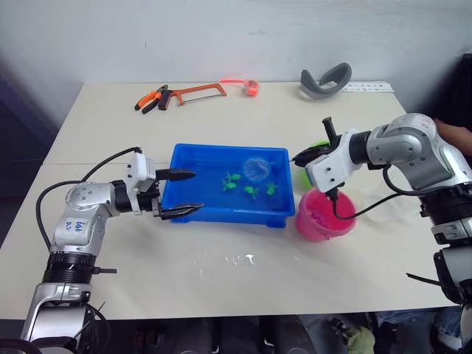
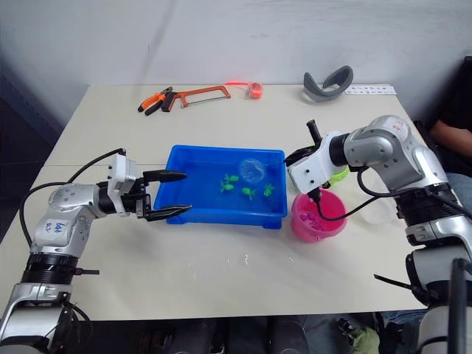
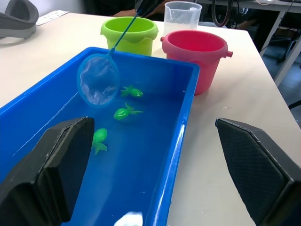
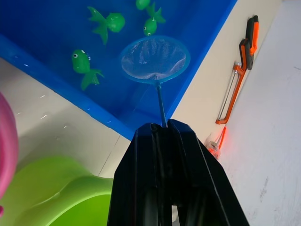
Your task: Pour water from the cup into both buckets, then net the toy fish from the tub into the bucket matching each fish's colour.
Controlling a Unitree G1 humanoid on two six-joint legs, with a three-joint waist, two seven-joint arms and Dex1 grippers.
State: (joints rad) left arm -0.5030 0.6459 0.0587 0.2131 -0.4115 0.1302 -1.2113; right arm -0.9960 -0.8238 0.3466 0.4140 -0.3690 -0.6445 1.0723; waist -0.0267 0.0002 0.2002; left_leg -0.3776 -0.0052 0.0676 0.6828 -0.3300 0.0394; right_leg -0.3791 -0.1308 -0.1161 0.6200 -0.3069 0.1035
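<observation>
- we see the right gripper [image 4: 162,134] clamped on the handle of the net [image 4: 154,59], whose hoop hangs empty over the tub [image 1: 193,209], near four green fish [image 3: 126,112].
- our worry: the handle is thin and pinched at its far end, so it could twist or slip between the fingers when the hoop drags through water.
- a scooped fish could slide off the shallow mesh on the way over the tub's rim; the green bucket [image 3: 129,34] sits behind the pink bucket [image 1: 324,215], mostly hidden by the arm in the eye views, so we judge a drop into the wrong bucket possible.
- the left gripper [image 1: 179,193] is spread wide at the tub's end, one finger above the rim and one at the outer wall; we cannot tell whether it touches. a nudge there could slosh water.
- the cup [image 3: 182,16] stands to the right of the pink bucket.
- the fish are tiny, bright green, two of them right by each other, all close to the hoop.
</observation>
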